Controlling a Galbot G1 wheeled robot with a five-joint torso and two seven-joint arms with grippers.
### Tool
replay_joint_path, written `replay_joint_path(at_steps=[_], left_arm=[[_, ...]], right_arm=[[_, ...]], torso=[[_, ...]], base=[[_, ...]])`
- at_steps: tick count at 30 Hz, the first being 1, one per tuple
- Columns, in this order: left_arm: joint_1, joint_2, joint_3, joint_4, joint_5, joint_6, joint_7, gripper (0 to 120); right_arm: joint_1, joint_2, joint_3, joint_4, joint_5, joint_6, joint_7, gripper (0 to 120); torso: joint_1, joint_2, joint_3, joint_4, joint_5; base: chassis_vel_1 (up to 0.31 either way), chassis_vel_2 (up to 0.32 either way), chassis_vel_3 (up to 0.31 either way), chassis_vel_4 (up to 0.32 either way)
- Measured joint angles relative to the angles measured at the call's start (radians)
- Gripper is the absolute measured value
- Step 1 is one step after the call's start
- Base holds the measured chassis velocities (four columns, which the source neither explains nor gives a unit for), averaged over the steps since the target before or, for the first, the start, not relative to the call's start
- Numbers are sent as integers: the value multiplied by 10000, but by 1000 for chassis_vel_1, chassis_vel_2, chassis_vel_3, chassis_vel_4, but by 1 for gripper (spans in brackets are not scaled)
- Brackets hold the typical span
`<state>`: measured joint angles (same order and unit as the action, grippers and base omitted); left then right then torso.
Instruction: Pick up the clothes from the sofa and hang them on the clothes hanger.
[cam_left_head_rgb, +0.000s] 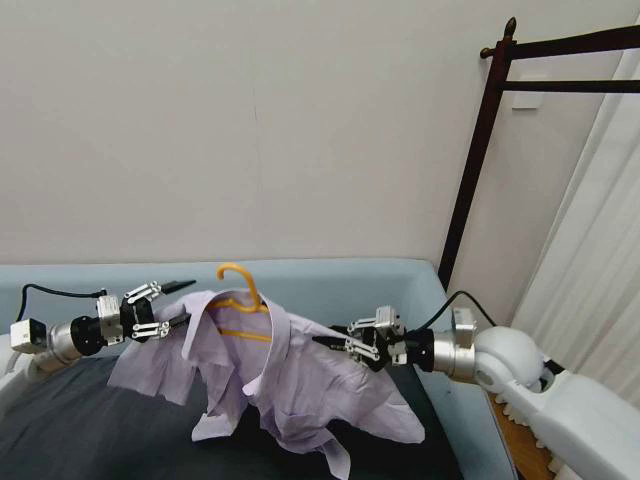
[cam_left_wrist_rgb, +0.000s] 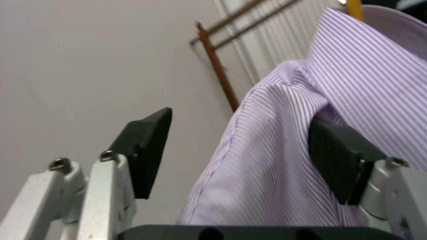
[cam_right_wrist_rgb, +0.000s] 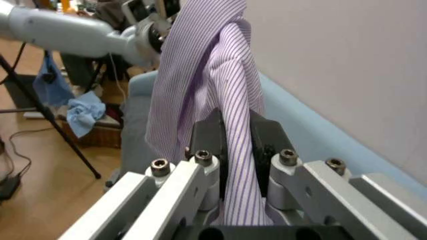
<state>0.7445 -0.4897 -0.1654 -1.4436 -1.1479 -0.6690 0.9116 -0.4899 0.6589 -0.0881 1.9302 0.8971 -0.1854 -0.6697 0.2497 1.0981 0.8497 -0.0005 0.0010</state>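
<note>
The shirt (cam_left_head_rgb: 290, 385), draped on a yellow hanger (cam_left_head_rgb: 240, 290), hangs over the sofa (cam_left_head_rgb: 400, 280) between the 2 arms. The right pincer (cam_left_head_rgb: 335, 343) pinches a fold, and the left pincer (cam_left_head_rgb: 183, 303) is spread at the shoulder. The cloth looks light, limp and slippery, so it is best gripped at the thick collar seams.

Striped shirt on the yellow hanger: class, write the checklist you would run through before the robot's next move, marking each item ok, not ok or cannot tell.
1. Right gripper shut on the shirt: ok, fabric is pinched between its pads.
2. Left gripper gripping the shirt: not ok, jaws open, fabric lies against one pad.
3. Hanger inside the collar, hook free: ok.
4. Hem clear of the sofa: cannot tell.
5. Rack on the robot's right, visible bars bare: ok.
</note>
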Motion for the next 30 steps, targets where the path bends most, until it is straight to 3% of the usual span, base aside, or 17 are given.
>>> replay_joint_path(at_steps=[2, 3, 6, 11, 14, 19, 23, 27, 28, 30], left_arm=[[585, -322, -385, -369, -312, -298, -887, 86], [585, -322, -385, -369, -312, -298, -887, 86], [1238, -1192, -879, -950, -359, -909, -2515, 98], [1515, -1713, -1078, -1569, -184, -1162, -3698, 100], [1725, -1824, -1166, -1840, 72, -1182, -3744, 100], [1994, -2128, -1153, -1981, 1194, -1275, -3722, 100], [2287, -2377, -882, -2494, 2263, -1051, -4651, 100], [2333, -2858, -337, -3064, 4298, -117, -7103, 100], [2333, -2858, -337, -3064, 4298, -117, -7103, 100], [2148, -3108, -106, -3180, 4955, 306, -8075, 100]], right_arm=[[262, -314, 204, 356, 356, -317, 374, 7], [262, -314, 204, 356, 356, -317, 374, 7], [849, -829, 473, 909, 976, -882, 1275, 7], [1146, -992, 638, 1113, 1211, -1224, 1820, 7], [1168, -998, 708, 1175, 1321, -1398, 2200, 7], [1055, -896, 755, 1343, 1678, -1634, 3330, 7], [1049, -835, 771, 1415, 2016, -1716, 4002, 7], [1061, -895, 878, 1534, 2165, -1741, 4049, 7], [1061, -895, 878, 1534, 2165, -1741, 4049, 7], [1042, -963, 921, 1650, 2224, -1752, 4034, 7]], torso=[[0, -1, 0, 2, 2], [0, -1, 0, 2, 2], [0, 0, 0, 1, 1], [0, 0, 0, -2, 2], [0, 0, 1, 0, 4], [0, 0, 1, 3, 2], [0, -1, 2, 2, 1], [0, 0, 2, 1, 2], [0, 0, 2, 1, 2], [0, 0, 2, 1, 0]], base=[[0, 0, 0, 0], [0, 0, 0, 0], [0, 0, 0, 0], [0, 0, 0, 0], [0, 0, 0, 0], [0, 0, 0, 0], [0, 0, 0, 0], [0, 0, 0, 0], [0, 0, 0, 0], [0, 0, 0, 0]])
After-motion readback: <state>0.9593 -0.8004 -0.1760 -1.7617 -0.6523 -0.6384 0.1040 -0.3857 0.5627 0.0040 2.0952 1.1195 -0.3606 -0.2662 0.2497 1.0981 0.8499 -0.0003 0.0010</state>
